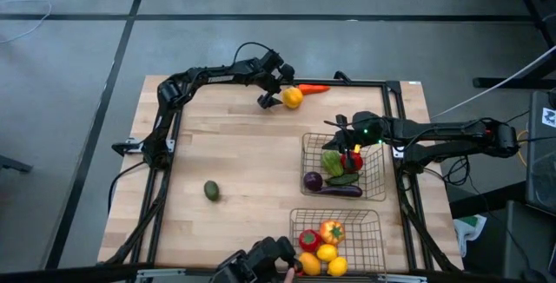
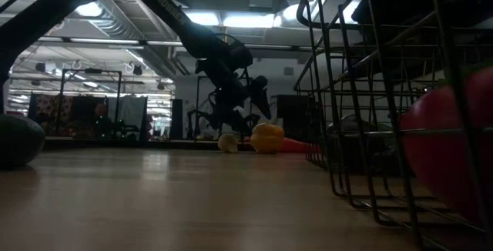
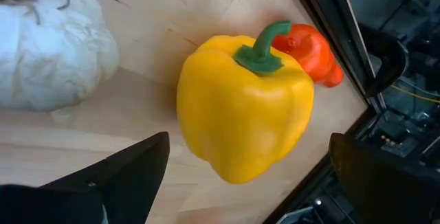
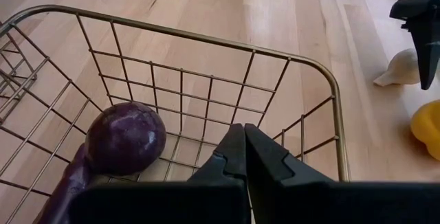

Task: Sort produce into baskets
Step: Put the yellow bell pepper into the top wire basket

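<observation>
High view is showing the sorting well along: the nearer bronze wire-mesh basket (image 1: 375, 222) is holding red and yellow pieces, the farther wire basket (image 1: 309, 144) green, red and purple ones, with the right end effector (image 1: 352, 137) hanging clenched and empty above it. A dark green avocado (image 1: 211, 190) is waiting mid-desk (image 1: 234, 153). Farthest, the left end effector (image 1: 280, 92) is standing released around a glossy yellow bell pepper (image 3: 240, 107), with a white garlic bulb (image 3: 48, 45) and orange carrot (image 3: 313, 49) crowding it.

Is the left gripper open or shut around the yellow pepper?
Open. The left gripper has its fingers spread on either side of the yellow pepper, not touching it.
</observation>
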`<state>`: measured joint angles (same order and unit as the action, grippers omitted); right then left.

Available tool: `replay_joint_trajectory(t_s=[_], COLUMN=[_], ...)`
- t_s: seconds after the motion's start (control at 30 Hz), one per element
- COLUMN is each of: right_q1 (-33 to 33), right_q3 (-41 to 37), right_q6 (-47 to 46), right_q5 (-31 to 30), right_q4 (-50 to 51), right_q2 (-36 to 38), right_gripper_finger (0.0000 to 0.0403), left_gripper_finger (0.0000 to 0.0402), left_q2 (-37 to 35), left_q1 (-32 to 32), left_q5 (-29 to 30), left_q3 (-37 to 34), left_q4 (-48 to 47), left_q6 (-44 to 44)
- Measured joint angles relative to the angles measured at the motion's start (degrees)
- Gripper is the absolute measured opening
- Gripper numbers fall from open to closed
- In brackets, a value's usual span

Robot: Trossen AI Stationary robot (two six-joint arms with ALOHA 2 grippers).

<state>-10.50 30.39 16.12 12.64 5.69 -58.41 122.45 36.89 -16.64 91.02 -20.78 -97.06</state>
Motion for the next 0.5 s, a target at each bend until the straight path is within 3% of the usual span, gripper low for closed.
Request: replay_joint_trajectory(t_s=[0.5], right_q1=[0.0], right_q3=[0.0], right_q6=[0.0], right_q5=[0.0], right_q4=[-0.1], right_q2=[0.0], right_gripper_finger=[0.0001], left_gripper_finger=[0.0392], left_q2=[2.3], left_q1=[0.1], left_q5=[-0.9], left_q3=[0.0], left_q4=[3.4], left_q6=[-0.6])
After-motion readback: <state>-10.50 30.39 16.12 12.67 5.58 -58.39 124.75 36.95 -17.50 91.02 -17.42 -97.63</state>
